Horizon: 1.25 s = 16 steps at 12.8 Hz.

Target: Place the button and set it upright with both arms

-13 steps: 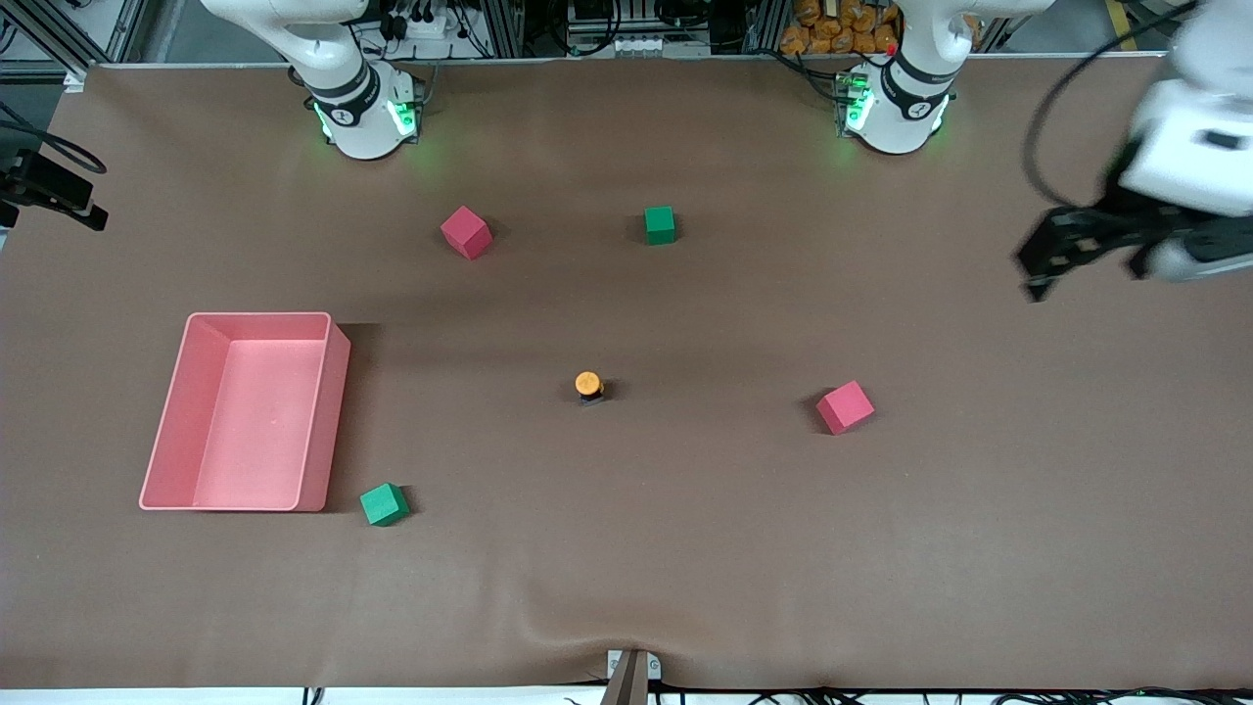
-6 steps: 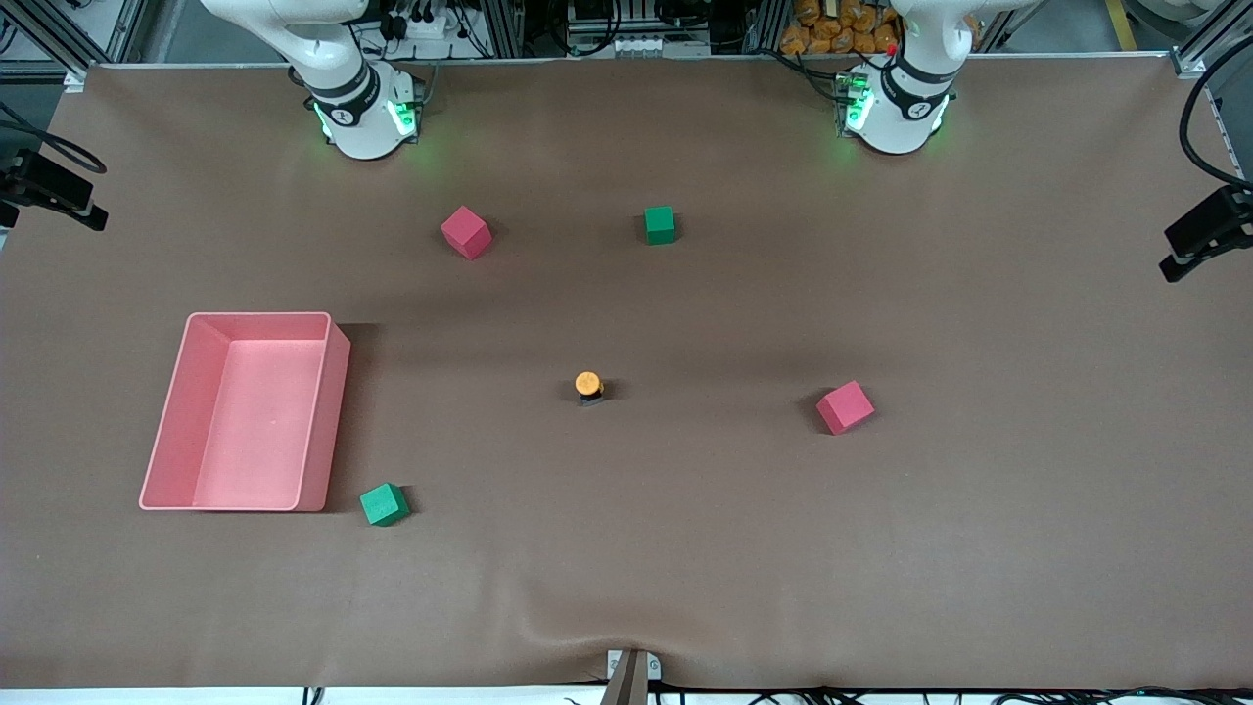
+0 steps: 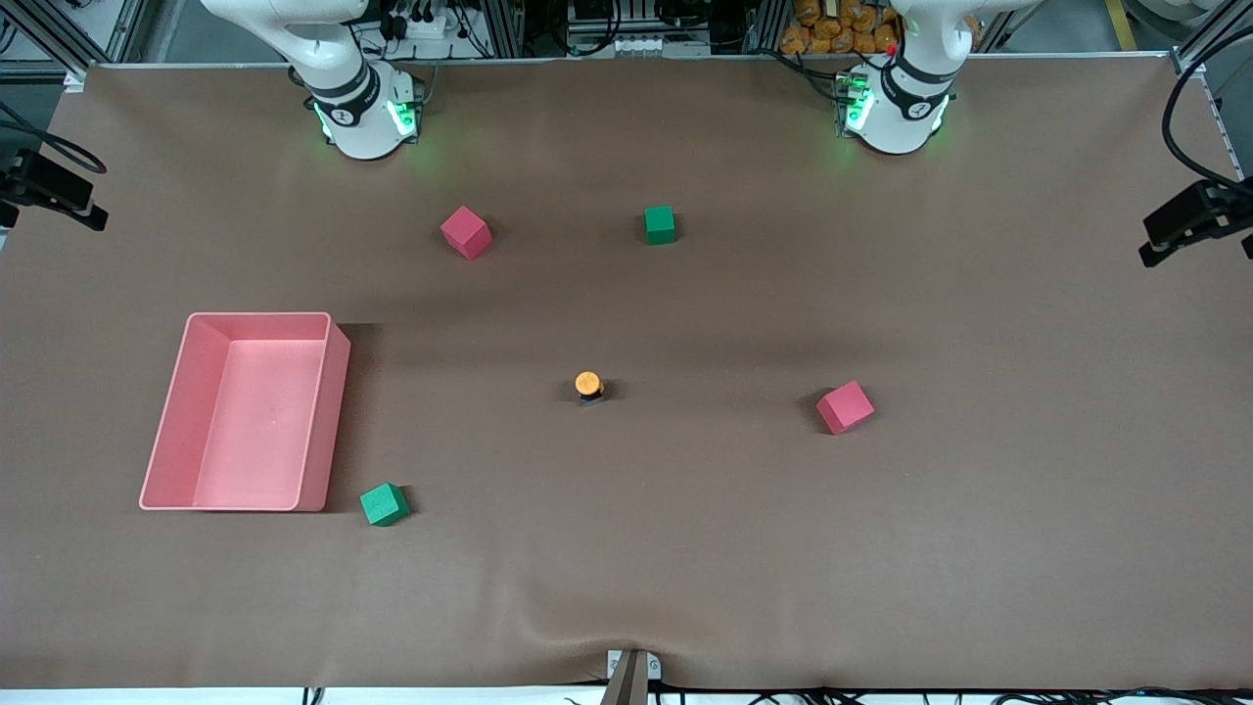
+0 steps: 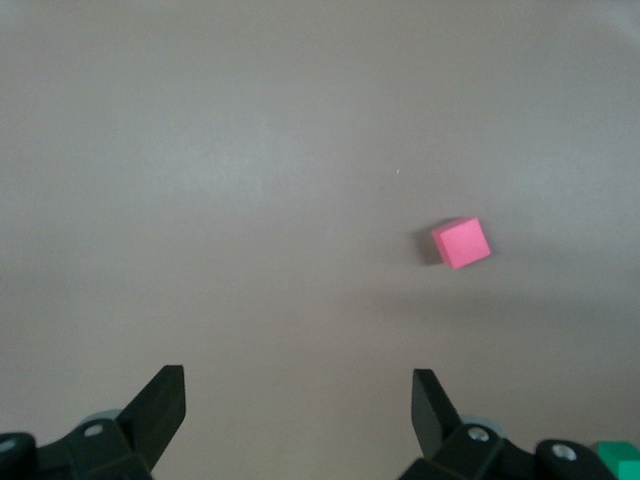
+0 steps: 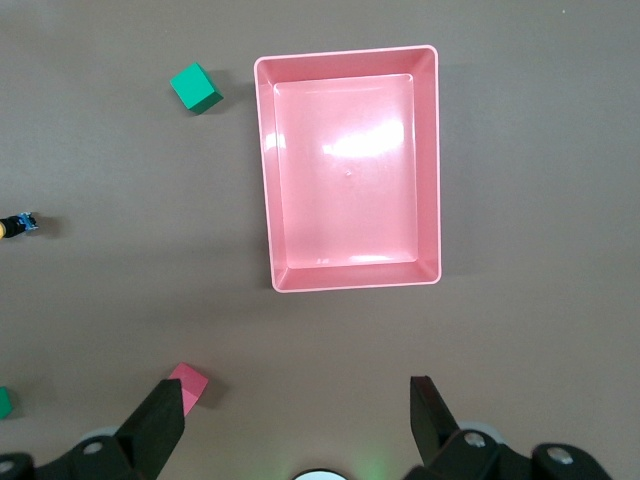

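The button (image 3: pixel 587 384) stands in the middle of the table with its orange cap up, nothing touching it. It also shows at the edge of the right wrist view (image 5: pixel 12 227). My left gripper (image 4: pixel 298 385) is open and empty, high over bare table at the left arm's end, and shows as a dark shape at the front view's edge (image 3: pixel 1153 253). My right gripper (image 5: pixel 297 395) is open and empty, waiting high over the table near its base, at the opposite edge of the front view (image 3: pixel 90 217).
A pink tray (image 3: pixel 166 431) lies toward the right arm's end. A green cube (image 3: pixel 384 504) sits beside its near corner. A red cube (image 3: pixel 465 232) and a green cube (image 3: pixel 659 224) lie near the bases. Another red cube (image 3: pixel 845 406) lies toward the left arm's end.
The left arm's hand has swung out from over the table to the edge of the front view at its own end. The button and the right arm have not moved.
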{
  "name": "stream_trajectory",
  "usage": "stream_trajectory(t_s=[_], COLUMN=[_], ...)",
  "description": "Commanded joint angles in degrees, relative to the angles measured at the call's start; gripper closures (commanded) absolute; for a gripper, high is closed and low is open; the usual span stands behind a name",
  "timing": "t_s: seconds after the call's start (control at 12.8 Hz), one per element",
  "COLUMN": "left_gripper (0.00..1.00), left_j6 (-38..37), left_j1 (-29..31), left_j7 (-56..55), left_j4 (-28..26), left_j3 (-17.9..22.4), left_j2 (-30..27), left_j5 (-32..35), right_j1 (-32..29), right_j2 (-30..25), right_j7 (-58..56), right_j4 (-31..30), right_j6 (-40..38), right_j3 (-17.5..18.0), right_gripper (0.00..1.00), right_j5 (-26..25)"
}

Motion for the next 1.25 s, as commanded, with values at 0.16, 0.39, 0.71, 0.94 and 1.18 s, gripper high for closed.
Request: stream_trajectory(t_s=[0.16,0.39,0.71,0.94,1.18], left_gripper=[0.00,0.00,0.00,0.00,0.00], left_j6=[3.8,3.2,2.0,0.5,-0.4], left_j1=[-3.5,-4.2,-6.4,-6.5,-6.5], left_j7=[1.0,1.3,1.0,0.9,0.5], left_j4=[-15.7,-17.6,-16.5,-15.0,-14.3], left_j3=[3.3,3.3,3.5,3.4,3.3], left_j2=[-12.2,-14.2,-13.9,-13.6,-13.6], left_j5=[-0.7,-0.9,-1.1,-1.6,-1.9], right_j1=[0.3,0.3,0.3,0.3,0.3], right_j2=[0.2,0.2,0.2,0.2,0.3], right_j7=[0.7,0.7,0.7,0.7,0.7], right_j4=[0.8,0.9,0.9,0.9,0.9], right_j6=[-0.3,-0.3,-0.3,-0.3,-0.3], right_j3=[0.0,0.0,0.0,0.0,0.0], right_gripper=[0.00,0.00,0.00,0.00,0.00], right_j5=[0.1,0.1,0.0,0.0,0.0])
